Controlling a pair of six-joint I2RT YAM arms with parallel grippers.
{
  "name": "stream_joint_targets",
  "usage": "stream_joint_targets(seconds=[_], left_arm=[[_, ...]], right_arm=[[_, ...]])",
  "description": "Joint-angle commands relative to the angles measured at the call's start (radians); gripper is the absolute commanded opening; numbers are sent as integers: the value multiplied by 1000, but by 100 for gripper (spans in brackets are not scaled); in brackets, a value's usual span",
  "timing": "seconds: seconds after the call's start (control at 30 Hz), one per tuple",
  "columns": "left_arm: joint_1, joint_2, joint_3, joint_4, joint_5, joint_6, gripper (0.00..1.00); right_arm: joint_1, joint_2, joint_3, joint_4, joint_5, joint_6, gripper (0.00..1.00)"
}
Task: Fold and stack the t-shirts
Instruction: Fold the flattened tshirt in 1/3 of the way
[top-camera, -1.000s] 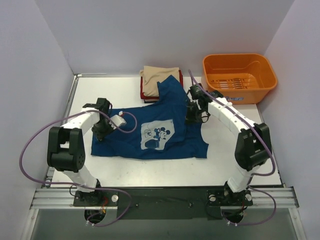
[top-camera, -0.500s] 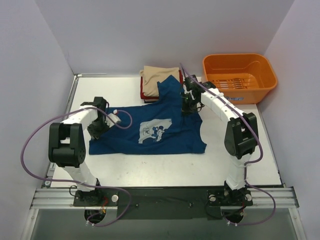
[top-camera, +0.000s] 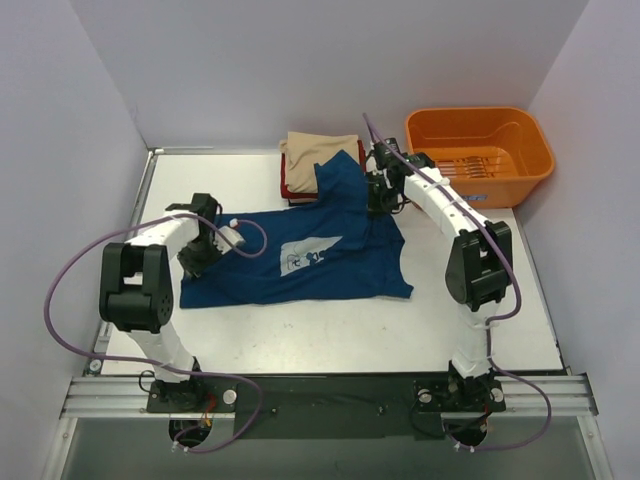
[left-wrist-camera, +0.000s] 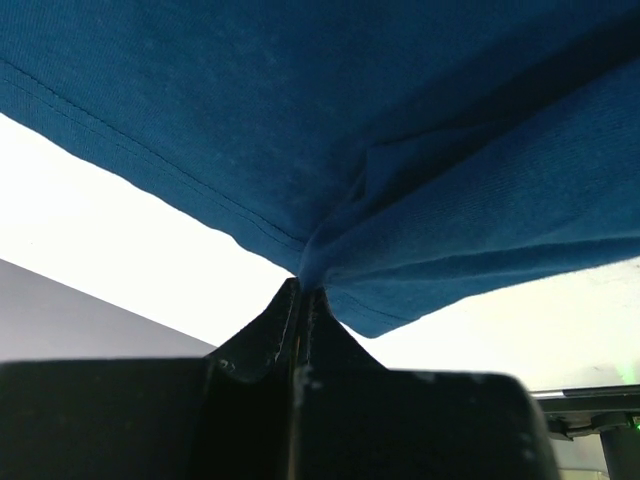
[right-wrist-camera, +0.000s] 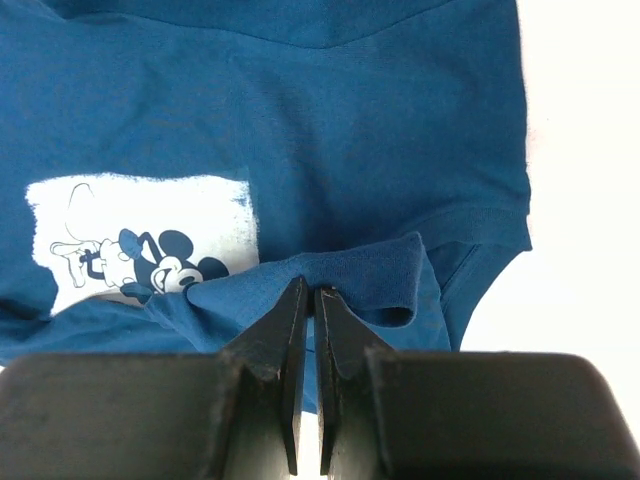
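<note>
The dark blue t-shirt (top-camera: 300, 262) with a pale cartoon-mouse print (top-camera: 303, 254) lies partly spread on the white table, one part draped over the folded stack. My left gripper (top-camera: 197, 255) is shut on its left edge; in the left wrist view the cloth (left-wrist-camera: 400, 150) is pinched at the gripper (left-wrist-camera: 303, 290). My right gripper (top-camera: 379, 203) is shut on the shirt's right side and holds it lifted; in the right wrist view the gripper (right-wrist-camera: 308, 292) pinches a fold to the right of the print (right-wrist-camera: 140, 235). Folded beige (top-camera: 315, 150) and red (top-camera: 298, 190) shirts are stacked at the back.
An orange plastic tub (top-camera: 478, 155) stands at the back right, close to my right arm. Grey walls close in the table on the left, back and right. Purple cables loop from both arms.
My right gripper has moved toward the back with the shirt's right side, pulling it up and over. The print has shifted left and foreshortened. The left gripper has barely moved.
</note>
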Motion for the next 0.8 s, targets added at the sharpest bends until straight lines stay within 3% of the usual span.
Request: stream_joint_targets(seconds=[0.0,0.03,0.07,0.13,0.17,0.23,0.43,0.53,0.57,0.6,0.67,0.77], left_arm=[[18,14,40,42,-37,-41,0],[19,16,46,44,-40,-46,8],[27,16,54,45,-45,-56,15],[42,14,80,47,-45,-73,49],[50,11,91,48,-46,-76,60],[78,0,149,51,-49,-92,71],[193,-50,276,70,-55,-118,83],[202,-58,278,65,-72,-127,81],[200,-56,278,56,-77,-133,76],[196,-63,276,23,-46,-129,59],[174,-123,232,-43,93,-58,44],[60,-259,-5,-4,149,128,41]], right_arm=[[-4,23,7,-33,15,-37,0],[-6,26,7,-36,13,-42,1],[-6,29,13,-41,9,-48,17],[-4,20,34,-67,7,-57,45],[-1,2,41,-97,13,-59,52],[3,-56,36,-128,39,-62,57],[-39,-312,-198,-154,10,-33,63],[-90,-417,-387,-142,-51,-10,63],[-107,-466,-419,-140,-53,-5,63],[-121,-486,-485,-133,-51,-5,63],[-151,-550,-580,-116,-68,4,63],[-239,-630,-749,-47,-193,33,63]])
